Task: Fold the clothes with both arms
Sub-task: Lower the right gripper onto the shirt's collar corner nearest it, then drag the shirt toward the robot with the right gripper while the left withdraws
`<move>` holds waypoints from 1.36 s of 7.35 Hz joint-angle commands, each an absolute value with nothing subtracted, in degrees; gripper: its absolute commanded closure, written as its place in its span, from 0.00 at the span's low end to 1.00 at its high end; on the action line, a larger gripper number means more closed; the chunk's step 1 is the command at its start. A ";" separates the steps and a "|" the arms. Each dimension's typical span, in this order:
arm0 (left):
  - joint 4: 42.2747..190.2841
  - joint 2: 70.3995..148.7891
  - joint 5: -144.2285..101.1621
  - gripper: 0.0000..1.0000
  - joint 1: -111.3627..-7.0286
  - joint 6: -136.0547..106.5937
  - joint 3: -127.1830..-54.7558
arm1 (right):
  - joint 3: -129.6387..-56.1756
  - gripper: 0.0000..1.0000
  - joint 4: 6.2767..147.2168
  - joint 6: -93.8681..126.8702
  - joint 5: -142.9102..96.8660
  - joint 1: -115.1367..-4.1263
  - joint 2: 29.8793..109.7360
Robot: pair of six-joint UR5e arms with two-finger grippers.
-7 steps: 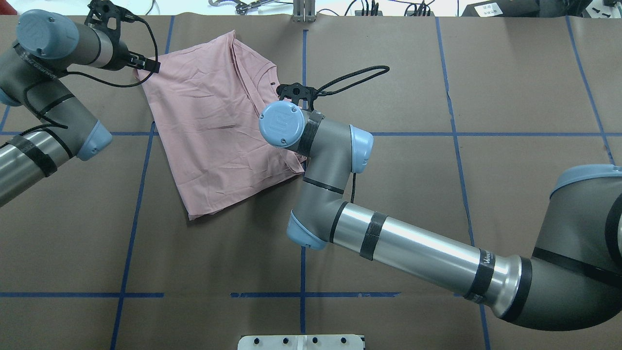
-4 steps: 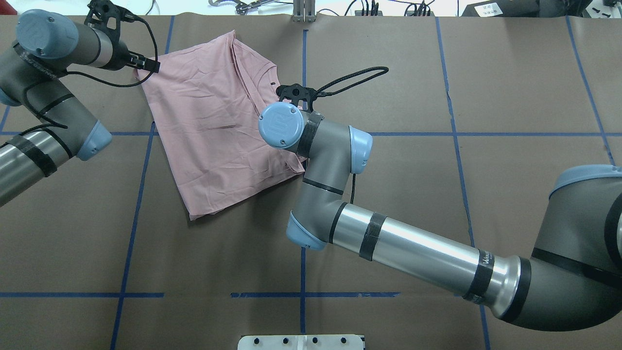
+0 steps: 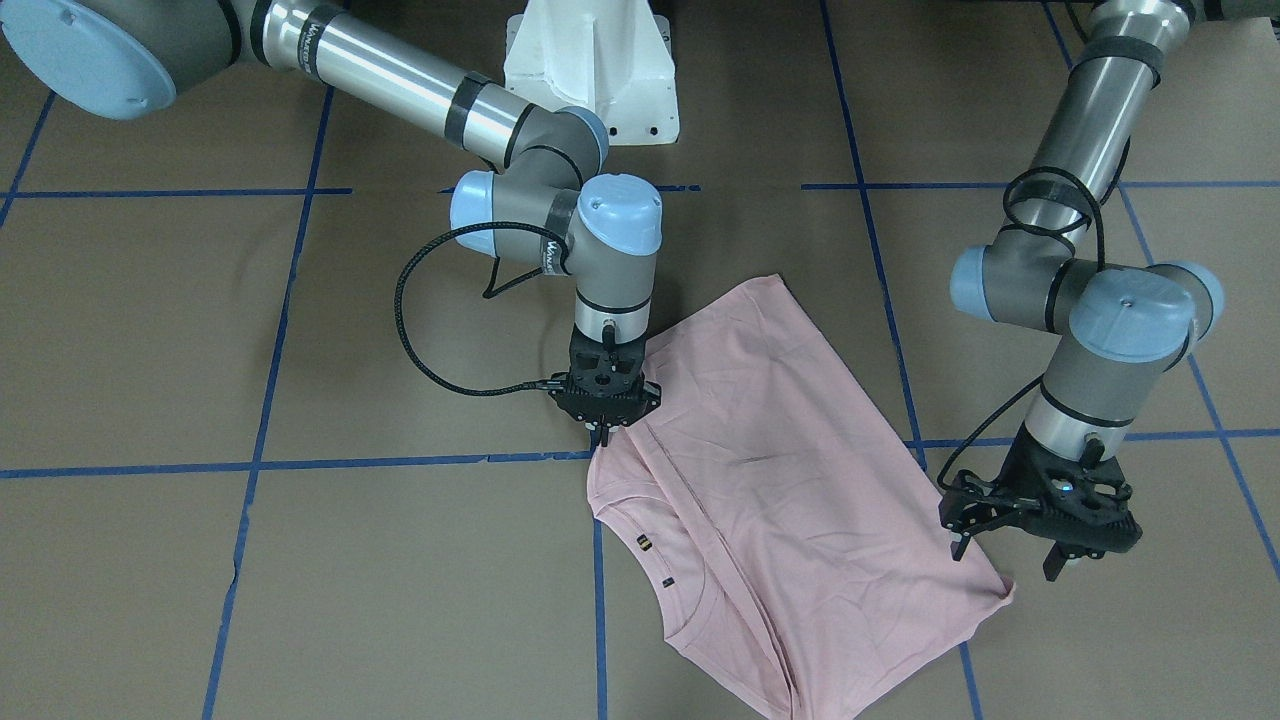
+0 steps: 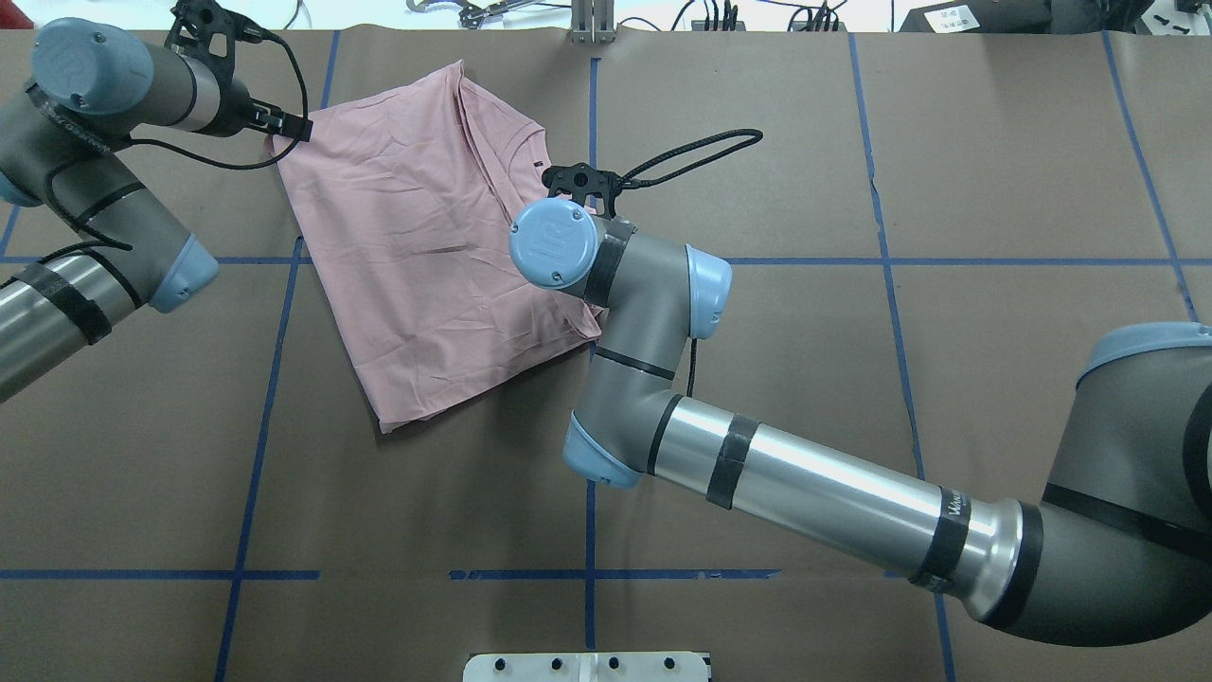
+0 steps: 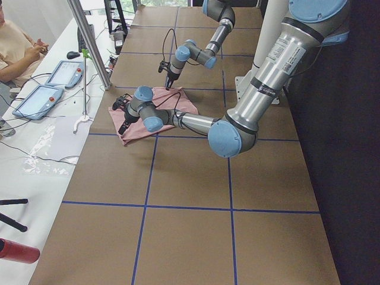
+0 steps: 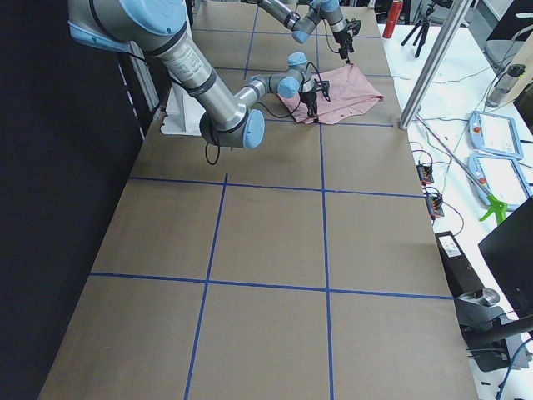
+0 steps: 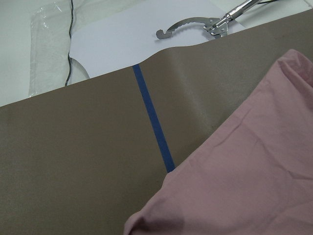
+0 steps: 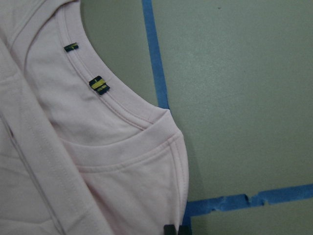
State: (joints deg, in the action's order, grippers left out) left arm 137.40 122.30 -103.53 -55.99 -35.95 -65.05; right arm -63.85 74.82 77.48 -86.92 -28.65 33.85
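On the brown paper-covered surface (image 3: 400,600), crossed by blue tape lines (image 3: 250,467), the front-facing view shows the pale pink T-shirt (image 3: 790,500) lying folded and softly creased. Its ribbed neckline carries two small tags (image 3: 645,543). The right pincer (image 3: 601,436) has its fingers pressed together on the cloth's edge beside the neckline. The left pincer (image 3: 1003,565) holds its fingers apart at the opposite corner. From overhead the garment makes a slanted four-sided shape. Both side views show it as a small pink patch close to the edge away from the robot. The right wrist view shows stitched collar ribbing; the left, smooth pink cloth on matte paper.
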 commanded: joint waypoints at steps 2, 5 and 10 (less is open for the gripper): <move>137.37 122.34 -103.54 0.00 -55.46 -35.95 -65.92 | -83.86 1.00 76.28 77.34 -87.10 -27.61 48.91; 137.29 122.34 -103.62 0.00 -54.32 -35.95 -66.97 | -102.70 1.00 78.57 80.57 -80.18 -18.32 63.68; 137.29 122.34 -104.24 0.00 -53.00 -36.04 -67.68 | -109.42 0.91 78.66 84.46 -73.57 -9.58 71.19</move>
State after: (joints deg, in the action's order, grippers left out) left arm 137.31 122.34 -104.19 -53.26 -36.02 -67.53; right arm -108.90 78.70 83.85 -74.39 -10.66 70.30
